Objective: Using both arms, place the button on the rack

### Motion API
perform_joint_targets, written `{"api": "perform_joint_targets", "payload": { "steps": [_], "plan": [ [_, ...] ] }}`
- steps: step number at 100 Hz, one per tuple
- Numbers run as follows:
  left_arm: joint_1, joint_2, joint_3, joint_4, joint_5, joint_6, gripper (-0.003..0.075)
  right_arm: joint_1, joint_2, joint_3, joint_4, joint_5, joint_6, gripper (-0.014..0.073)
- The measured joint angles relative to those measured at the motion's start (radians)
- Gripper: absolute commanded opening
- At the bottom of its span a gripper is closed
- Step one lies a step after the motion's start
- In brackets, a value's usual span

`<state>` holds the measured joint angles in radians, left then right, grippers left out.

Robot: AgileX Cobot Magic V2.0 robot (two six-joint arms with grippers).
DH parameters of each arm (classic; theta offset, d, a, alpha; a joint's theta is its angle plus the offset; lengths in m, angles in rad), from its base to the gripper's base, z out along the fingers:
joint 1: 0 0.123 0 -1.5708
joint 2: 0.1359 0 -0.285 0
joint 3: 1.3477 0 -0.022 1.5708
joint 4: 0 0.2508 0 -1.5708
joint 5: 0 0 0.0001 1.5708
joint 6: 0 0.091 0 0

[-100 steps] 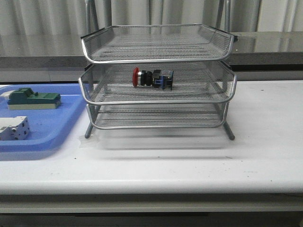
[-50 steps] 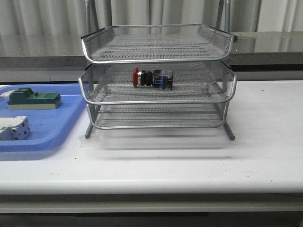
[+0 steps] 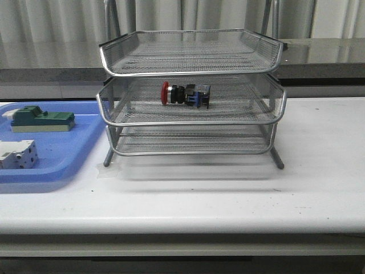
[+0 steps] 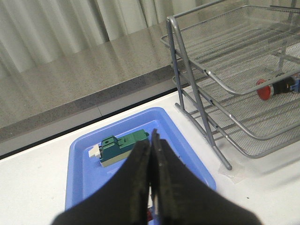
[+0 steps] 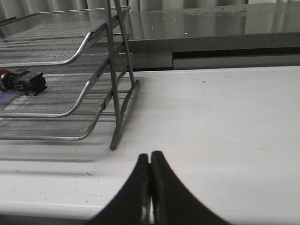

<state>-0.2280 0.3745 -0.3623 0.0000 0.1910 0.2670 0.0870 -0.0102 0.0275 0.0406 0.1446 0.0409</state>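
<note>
Button (image 3: 185, 94) lies on its side in middle tray of rack (image 3: 191, 123), red head to left. Left pincer (image 4: 150, 154) closed, empty, above blue tray (image 4: 187, 145); right pincer (image 5: 150, 166) closed, empty, over desk (image 3: 319, 171). Risk: arm bumps rack, button rolls.

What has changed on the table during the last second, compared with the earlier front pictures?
Almost nothing. The rack, with the button on its middle tray, and the blue tray all sit very slightly further right in the front view, which looks like a small shift of the whole picture; nothing was taken hold of or let go. The green block and white block lie as before. Both hands are shut and empty.
</note>
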Motion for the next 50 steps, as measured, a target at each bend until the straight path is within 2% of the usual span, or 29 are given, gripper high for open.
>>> {"api": "perform_joint_targets", "payload": {
  "steps": [21, 34, 50],
  "plan": [
    [0.018, -0.096, 0.050, 0.036, -0.003, -0.120, -0.0020, 0.000, 0.000, 0.000, 0.000, 0.000, 0.000, -0.0060],
    [0.079, -0.170, 0.102, 0.063, -0.003, -0.223, -0.0020, 0.000, 0.000, 0.000, 0.000, 0.000, 0.000, -0.0060],
    [0.166, -0.245, 0.165, 0.069, -0.003, -0.251, -0.0020, 0.000, 0.000, 0.000, 0.000, -0.002, 0.000, -0.0060]
  ]
}}
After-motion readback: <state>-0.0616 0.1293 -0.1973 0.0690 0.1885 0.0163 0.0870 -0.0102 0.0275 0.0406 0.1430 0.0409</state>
